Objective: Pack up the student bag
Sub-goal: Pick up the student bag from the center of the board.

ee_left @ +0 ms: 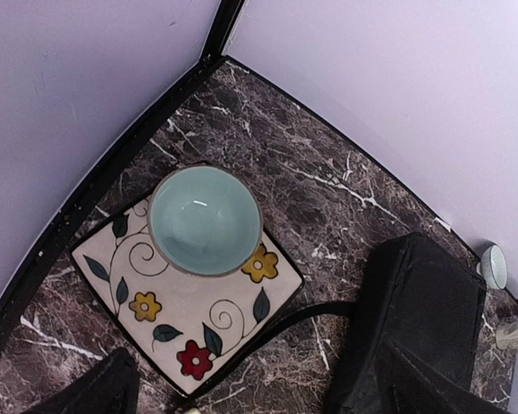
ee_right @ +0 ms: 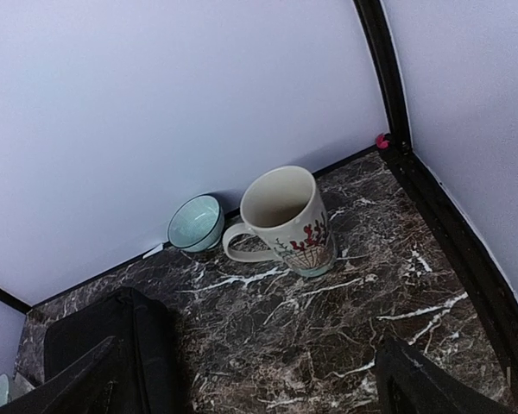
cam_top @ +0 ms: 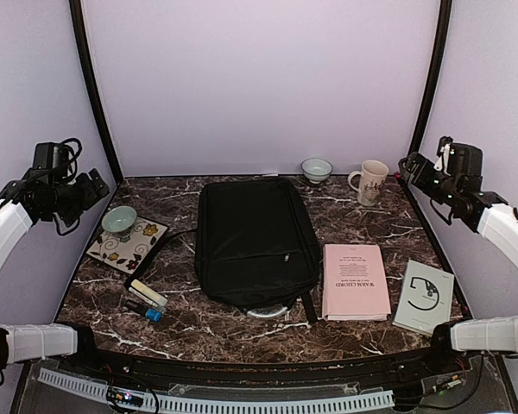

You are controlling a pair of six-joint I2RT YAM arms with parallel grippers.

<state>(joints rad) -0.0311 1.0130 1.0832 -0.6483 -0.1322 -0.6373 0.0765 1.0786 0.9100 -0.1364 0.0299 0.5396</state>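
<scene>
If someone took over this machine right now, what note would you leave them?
Left end effector: open, empty, raised at the table's left edge.
Right end effector: open, empty, raised at the right edge.
Bag: flat mid-table, looks zipped shut.
Pink book and grey book lie to its right, and small pen-like items at its near left.
Done: nothing looks packed.
Left: open the bag, load it, close it.

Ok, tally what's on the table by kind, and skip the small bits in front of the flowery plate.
Bags: 1, the student bag
Books: 2, pink book and grey book
Bowls: 2, left bowl and back bowl
Mugs: 1, the mug
Plates: 1, the floral plate
Total: 7
</scene>
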